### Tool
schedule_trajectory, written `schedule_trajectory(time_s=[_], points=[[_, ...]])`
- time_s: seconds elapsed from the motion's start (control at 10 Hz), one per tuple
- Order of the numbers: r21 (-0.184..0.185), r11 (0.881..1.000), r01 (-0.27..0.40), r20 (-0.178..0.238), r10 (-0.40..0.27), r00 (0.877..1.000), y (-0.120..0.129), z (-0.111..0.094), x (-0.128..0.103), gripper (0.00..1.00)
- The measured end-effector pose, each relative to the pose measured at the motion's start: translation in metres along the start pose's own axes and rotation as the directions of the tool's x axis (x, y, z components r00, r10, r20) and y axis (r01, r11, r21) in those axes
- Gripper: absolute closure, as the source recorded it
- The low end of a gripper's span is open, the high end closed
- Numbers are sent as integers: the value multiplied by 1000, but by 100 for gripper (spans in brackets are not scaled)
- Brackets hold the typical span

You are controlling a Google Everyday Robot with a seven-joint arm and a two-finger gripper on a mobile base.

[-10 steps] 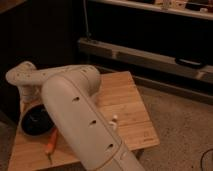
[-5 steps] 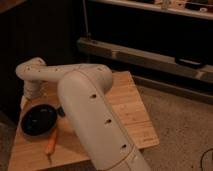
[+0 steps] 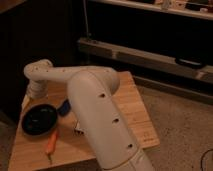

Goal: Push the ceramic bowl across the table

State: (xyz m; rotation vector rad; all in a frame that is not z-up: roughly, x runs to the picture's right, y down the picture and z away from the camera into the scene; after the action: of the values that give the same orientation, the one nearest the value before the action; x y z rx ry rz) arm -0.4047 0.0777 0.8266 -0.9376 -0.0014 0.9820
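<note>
At the table's [image 3: 136, 114] far-left corner: gripper [image 3: 34, 95] hangs off the wrist, just behind the bowl [image 3: 39, 120]. Its lower end is lost against the dark, so I can't tell if it's open or closed, holding anything, or touching the bowl. Bowl sits on the table's left side, near the edge. Arm [image 3: 97, 112] covers the table's middle and part of the front. Count: 1 bowl, 1 orange stick [image 3: 51, 143] in front of it, 1 blue item [image 3: 64, 106] half behind the arm, 1 small pale item [image 3: 78, 128], mostly hidden.
</note>
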Motion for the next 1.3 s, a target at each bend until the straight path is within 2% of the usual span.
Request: schedule_trajectory(time_s=[0.2, 0.5, 0.9, 1.2, 1.3], points=[[-30, 999, 31, -29, -32, 999, 22, 5, 7, 20], [-63, 996, 59, -58, -63, 996, 43, -8, 22, 20], [-92, 995, 46, -119, -57, 991, 36, -13, 55, 20], [-83, 996, 36, -196, -52, 979, 28, 0, 72, 20], [-75, 997, 33, -219, -49, 975, 24, 5, 78, 24]])
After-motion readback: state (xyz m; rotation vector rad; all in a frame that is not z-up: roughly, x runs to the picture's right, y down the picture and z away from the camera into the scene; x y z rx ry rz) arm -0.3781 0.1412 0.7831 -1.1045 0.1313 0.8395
